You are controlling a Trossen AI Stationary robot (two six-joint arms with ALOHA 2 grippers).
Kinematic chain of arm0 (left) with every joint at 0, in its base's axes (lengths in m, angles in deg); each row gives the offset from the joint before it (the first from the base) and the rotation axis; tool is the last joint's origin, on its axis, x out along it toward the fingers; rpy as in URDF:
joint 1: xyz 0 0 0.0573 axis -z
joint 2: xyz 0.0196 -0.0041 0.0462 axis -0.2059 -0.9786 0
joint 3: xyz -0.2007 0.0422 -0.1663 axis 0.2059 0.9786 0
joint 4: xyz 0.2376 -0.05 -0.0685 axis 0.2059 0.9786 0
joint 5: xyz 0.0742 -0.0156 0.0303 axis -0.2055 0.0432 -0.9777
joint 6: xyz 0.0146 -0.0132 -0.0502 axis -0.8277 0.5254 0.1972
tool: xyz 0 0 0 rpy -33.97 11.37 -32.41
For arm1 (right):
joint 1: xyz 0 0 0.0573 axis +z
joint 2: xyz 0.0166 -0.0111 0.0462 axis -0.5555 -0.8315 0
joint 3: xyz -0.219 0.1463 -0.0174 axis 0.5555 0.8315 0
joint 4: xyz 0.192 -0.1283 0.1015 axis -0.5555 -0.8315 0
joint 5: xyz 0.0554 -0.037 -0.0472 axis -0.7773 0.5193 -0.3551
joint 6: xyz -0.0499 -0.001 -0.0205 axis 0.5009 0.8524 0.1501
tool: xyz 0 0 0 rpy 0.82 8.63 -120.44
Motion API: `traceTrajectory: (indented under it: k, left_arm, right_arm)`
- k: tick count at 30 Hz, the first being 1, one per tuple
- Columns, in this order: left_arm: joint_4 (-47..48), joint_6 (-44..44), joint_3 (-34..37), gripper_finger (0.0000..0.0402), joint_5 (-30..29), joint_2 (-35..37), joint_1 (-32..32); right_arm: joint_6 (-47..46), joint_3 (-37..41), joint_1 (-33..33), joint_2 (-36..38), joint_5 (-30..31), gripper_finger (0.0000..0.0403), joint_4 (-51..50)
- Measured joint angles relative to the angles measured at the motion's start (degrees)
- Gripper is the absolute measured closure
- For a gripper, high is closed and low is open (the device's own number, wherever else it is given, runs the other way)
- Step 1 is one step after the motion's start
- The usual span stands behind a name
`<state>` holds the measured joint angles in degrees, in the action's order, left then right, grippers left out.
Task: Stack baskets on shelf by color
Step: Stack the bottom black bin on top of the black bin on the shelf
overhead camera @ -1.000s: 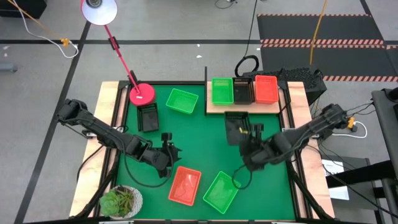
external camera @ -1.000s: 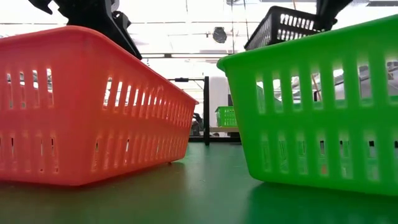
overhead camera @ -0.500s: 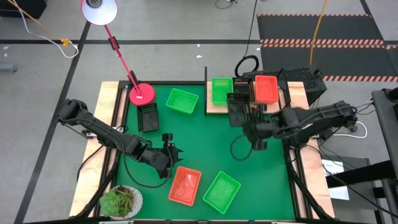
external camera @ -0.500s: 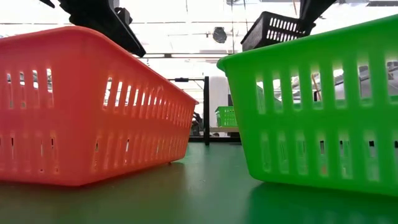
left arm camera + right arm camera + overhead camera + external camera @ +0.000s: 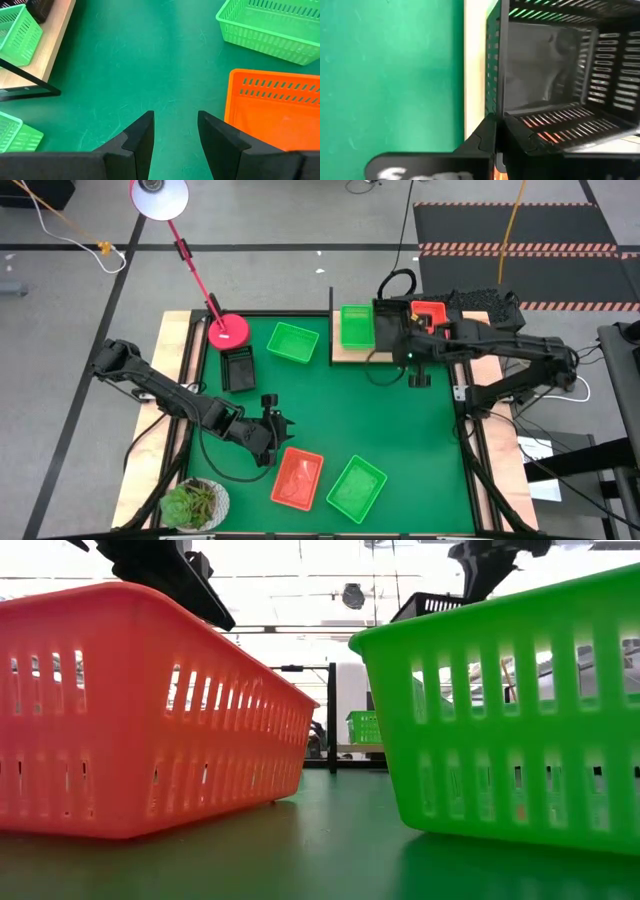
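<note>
shelf [image 5: 345,355] at mat's [image 5: 330,420] far edge; two baskets [image 5: 298,478] [image 5: 356,487] near front.

A red desk lamp [image 5: 160,197] leans over the far left corner, its thin red stem running down to a round red base [image 5: 229,331] that sits on the green mat [image 5: 330,420] covering the surface; a small potted plant [image 5: 194,504] with green leaves stands at the near left corner. Beyond the surface lies a grey floor with a dark ribbed mat [image 5: 510,240] edged in red-and-white stripes; a yellow cable [image 5: 514,218] crosses it.
</note>
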<state>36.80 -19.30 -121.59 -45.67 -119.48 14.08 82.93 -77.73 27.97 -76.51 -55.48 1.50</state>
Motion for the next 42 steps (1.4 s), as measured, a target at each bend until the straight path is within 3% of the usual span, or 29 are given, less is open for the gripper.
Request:
traceTrajectory:
  k: [6,20,42]
  left_arm:
    - [0.00,0.03,0.00,0.0247,-0.02,0.00,0.00]
    - [-0.02,0.21,0.00,0.0247,-0.02,0.00,0.01]
    - [-0.17,-0.08,-0.02,0.0247,-0.02,0.00,-0.01]
  right_arm:
    - [5.79,0.02,-5.66,0.00,-0.40,0.0397,2.27]
    - [14.68,0.50,-17.59,-2.30,-8.00,0.0397,8.76]
    - [21.62,18.84,-25.02,-2.43,-12.04,0.0396,23.33]
